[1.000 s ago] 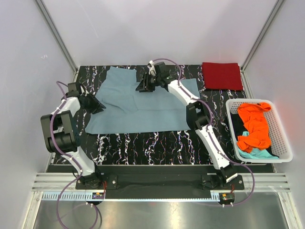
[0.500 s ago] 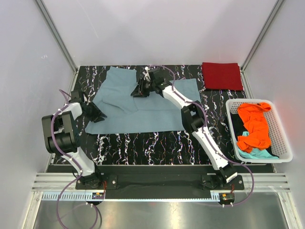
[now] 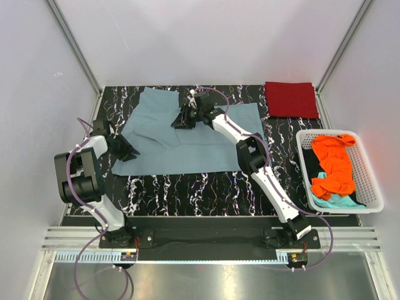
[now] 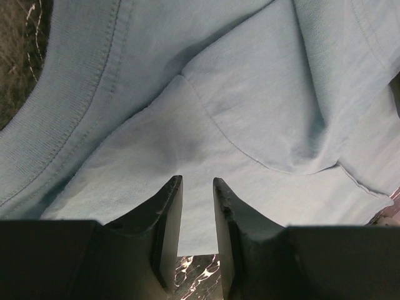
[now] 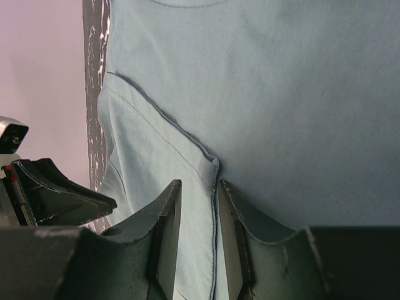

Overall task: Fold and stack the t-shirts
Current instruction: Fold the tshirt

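Observation:
A dusty grey-blue t-shirt (image 3: 187, 150) lies spread on the black marbled table, its left part creased into folds. My left gripper (image 3: 128, 149) sits low at the shirt's left edge. Its jaws (image 4: 197, 181) are open by a narrow gap, with the cloth edge (image 4: 250, 94) and bare table showing through. My right gripper (image 3: 180, 122) rests on the shirt's upper middle. In the wrist view its jaws (image 5: 199, 183) stand narrowly open astride a folded hem (image 5: 211, 165) of the cloth. A dark red t-shirt (image 3: 290, 99) lies folded at the back right. Orange (image 3: 334, 165) and teal (image 3: 337, 201) t-shirts are bunched in the basket.
A white slatted basket (image 3: 374, 181) stands at the table's right edge. Metal frame posts and pale walls close in the back and sides. The left arm's black jaws (image 5: 56, 190) show at the left of the right wrist view.
My right gripper has slid a little to the left over the shirt's upper part. My left gripper has shifted slightly toward the near side.

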You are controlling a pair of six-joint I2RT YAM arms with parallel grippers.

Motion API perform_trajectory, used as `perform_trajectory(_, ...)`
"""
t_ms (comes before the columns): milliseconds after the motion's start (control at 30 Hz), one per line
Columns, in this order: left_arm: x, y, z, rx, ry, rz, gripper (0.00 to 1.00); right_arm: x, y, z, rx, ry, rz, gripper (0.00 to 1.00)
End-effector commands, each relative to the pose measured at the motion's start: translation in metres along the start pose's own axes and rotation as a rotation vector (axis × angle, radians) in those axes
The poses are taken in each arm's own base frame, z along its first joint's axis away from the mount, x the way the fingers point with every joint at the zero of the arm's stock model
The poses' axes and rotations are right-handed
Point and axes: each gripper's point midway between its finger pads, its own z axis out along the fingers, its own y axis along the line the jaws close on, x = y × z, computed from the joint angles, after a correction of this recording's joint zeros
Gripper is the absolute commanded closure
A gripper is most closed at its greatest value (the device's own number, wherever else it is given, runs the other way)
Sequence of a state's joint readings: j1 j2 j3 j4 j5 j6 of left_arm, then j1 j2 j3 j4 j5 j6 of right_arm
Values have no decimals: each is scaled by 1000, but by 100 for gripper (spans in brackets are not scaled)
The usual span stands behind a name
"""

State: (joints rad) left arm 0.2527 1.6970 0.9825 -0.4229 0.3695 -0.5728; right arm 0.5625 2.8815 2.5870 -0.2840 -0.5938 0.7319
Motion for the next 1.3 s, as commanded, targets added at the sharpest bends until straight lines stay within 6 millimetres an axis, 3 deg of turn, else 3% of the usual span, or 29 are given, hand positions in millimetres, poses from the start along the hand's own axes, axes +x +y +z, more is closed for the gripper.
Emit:
perform_trajectory(0, -11, -4, -7, 13, -59, 31, 69, -1, 5, 9, -24, -19, -14, 63)
perform_trajectory(333, -8, 10, -5, -23, -50, -9, 69, -9, 5, 14, -27, -57, 3, 66)
perform_trajectory(500, -6, 23, -3, -45, -29, -41, 69, -13, 10, 14, -50, -66, 1, 83)
perform_trajectory(600, -5, 29, -2, -59, -21, -54, 69, -15, 13, 11, -50, -71, -9, 86)
perform_trajectory(700, -3, 39, -1, -72, -10, -84, 69, -29, 27, -1, -42, -106, -57, 91)
perform_trajectory(867, 2, 47, 2, -75, 12, -107, 69, -48, 27, -14, -4, -165, -58, 100)
perform_trajectory(1267, 5, 62, 3, -100, 20, -114, 69, -68, 42, -33, 3, -214, -67, 100)
